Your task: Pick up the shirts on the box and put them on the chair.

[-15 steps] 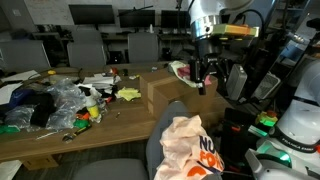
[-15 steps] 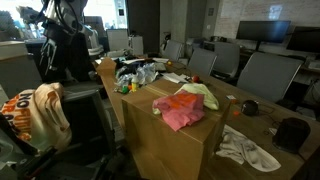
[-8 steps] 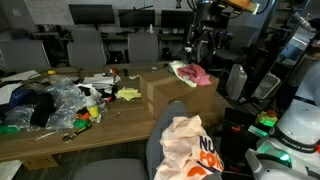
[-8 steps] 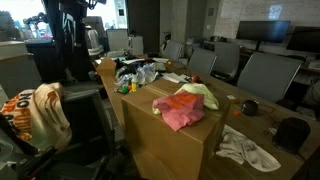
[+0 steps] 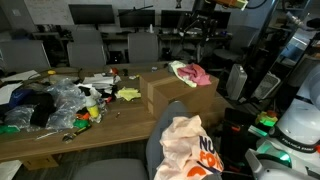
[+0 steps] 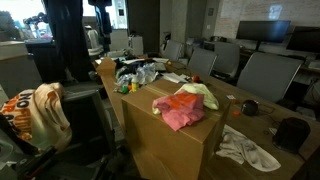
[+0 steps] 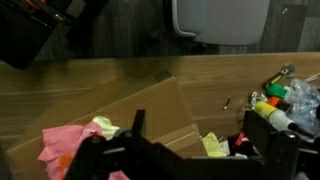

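The claw (image 7: 190, 138) hangs high with its fingers spread and empty. The pink and yellow shirts (image 5: 193, 72) lie crumpled on the box (image 5: 185, 96), well below it.

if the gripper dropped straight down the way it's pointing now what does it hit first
Probably the bare top of the cardboard box, near its edge and beside the pink shirt. The open gripper hangs above it; depth is unclear, so it could land on the wooden table.
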### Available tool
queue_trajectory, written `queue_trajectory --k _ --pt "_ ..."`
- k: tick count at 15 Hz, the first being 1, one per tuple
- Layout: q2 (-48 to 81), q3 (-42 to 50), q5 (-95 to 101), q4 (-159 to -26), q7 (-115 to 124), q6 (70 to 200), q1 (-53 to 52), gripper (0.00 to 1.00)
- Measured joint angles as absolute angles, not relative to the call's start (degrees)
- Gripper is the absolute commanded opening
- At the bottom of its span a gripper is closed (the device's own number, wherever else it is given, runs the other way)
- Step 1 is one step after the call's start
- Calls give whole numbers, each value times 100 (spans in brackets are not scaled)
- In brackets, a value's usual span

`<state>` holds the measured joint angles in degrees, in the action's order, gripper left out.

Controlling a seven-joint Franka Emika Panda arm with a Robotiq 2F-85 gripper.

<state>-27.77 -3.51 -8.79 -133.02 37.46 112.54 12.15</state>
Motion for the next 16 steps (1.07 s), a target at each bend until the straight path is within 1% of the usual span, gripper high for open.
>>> queue_trajectory --k 9,16 --pt "-2134 -343 872 -12833 5715 11392 1685 100" --pt "-1360 -99 1129 -12429 6162 11355 1667 100"
